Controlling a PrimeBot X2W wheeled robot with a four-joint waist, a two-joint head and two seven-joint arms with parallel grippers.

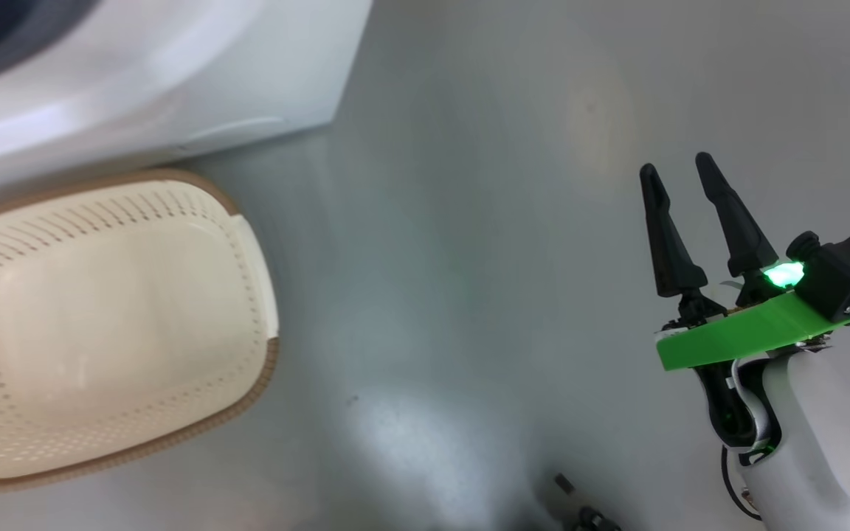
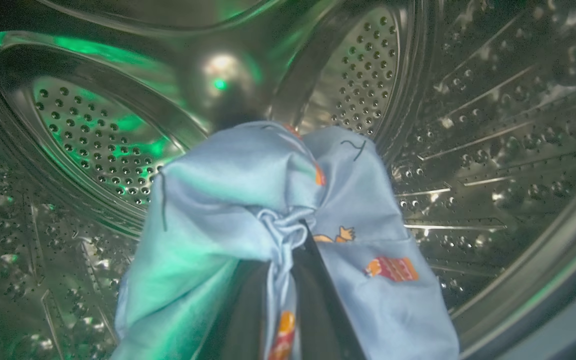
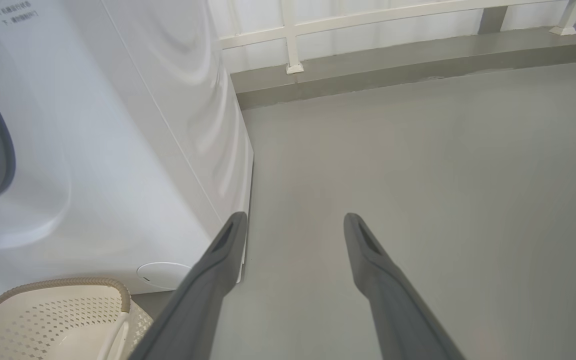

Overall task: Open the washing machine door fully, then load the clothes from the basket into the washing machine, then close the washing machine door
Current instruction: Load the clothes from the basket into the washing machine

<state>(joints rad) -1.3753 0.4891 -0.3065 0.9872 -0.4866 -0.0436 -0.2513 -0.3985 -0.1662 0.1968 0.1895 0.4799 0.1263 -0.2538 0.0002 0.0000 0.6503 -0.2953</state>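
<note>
In the left wrist view my left gripper [image 2: 288, 240] is inside the steel perforated drum of the washing machine [image 2: 493, 125], shut on the clothes [image 2: 248, 190], a light blue bundle with small orange figures draped over both fingers. The cream basket [image 1: 100, 317] with a brown rim stands on the floor before the white washing machine [image 1: 174, 74]; no clothes show in it. My right gripper [image 1: 679, 173] hovers open over the bare floor to the right, nothing between its fingers. In the right wrist view the right gripper [image 3: 293, 222] points past the washing machine's corner [image 3: 118, 150], basket [image 3: 63, 320] at lower left. The door is in view at the left edge.
Grey floor [image 1: 469, 258] spreads between the basket and my right arm. A low grey kerb with a white railing [image 3: 368, 55] runs along the far side. A small dark object [image 1: 580, 509] lies at the bottom edge of the head view.
</note>
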